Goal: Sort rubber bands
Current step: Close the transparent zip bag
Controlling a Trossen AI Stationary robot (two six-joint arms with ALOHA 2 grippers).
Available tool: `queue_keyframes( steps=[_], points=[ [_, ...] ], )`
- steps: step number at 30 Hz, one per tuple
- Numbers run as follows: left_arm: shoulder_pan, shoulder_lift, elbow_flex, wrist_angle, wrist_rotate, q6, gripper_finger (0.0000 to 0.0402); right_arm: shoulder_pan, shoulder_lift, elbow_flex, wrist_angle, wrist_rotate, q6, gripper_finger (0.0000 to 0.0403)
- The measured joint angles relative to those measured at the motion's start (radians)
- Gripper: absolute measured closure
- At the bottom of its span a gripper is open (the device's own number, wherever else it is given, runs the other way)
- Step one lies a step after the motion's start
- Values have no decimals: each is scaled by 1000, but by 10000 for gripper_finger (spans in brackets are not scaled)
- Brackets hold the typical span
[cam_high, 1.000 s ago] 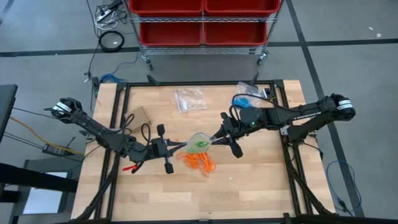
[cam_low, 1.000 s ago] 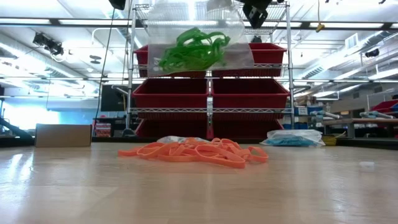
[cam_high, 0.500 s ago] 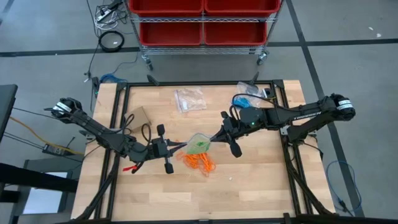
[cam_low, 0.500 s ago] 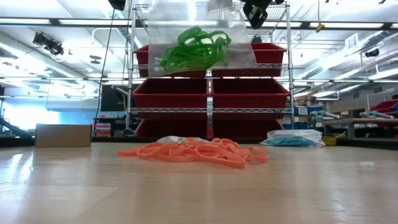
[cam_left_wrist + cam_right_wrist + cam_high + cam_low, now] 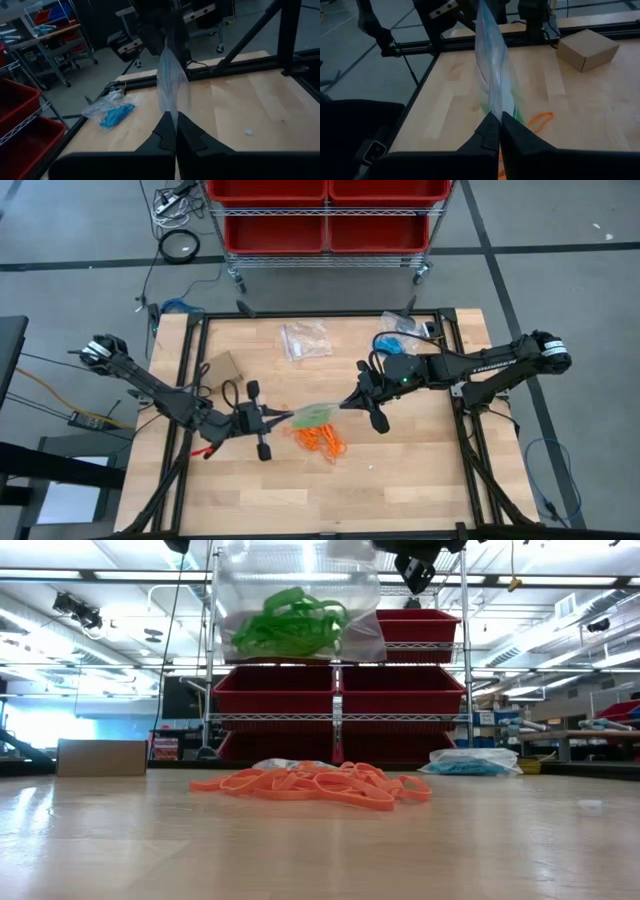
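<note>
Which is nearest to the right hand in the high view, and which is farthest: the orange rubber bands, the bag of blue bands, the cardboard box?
Counting from the right hand:
1. Orange rubber bands, just below it, mid-table.
2. Bag of blue bands, near the far right edge.
3. Cardboard box, far on the left side.

Two slender black jointed arms with silver-capped shoulders, looped black cables, white lettering on one.

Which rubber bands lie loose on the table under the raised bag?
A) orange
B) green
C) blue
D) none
A: the orange rubber bands lie in a loose pile on the wood, while the green ones hang in the clear bag stretched between the left gripper and right gripper.
</note>
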State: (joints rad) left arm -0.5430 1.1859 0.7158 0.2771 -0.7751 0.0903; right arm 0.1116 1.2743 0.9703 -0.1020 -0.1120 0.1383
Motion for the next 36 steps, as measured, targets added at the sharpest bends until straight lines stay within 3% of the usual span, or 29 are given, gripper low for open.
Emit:
queue_keyframes(
  steps=[9, 22, 36],
  points=[
    [-2, -7, 0, -16, 25, -32, 401, 0, 0, 0, 27, 0, 1, 398],
    [-2, -7, 0, -11, 28, -39, 401, 7, 0, 0, 56, 0, -9, 339],
    [0, -6, 0, 25, 28, -18, 401, 7, 0, 0, 62, -1, -12, 357]
  ],
)
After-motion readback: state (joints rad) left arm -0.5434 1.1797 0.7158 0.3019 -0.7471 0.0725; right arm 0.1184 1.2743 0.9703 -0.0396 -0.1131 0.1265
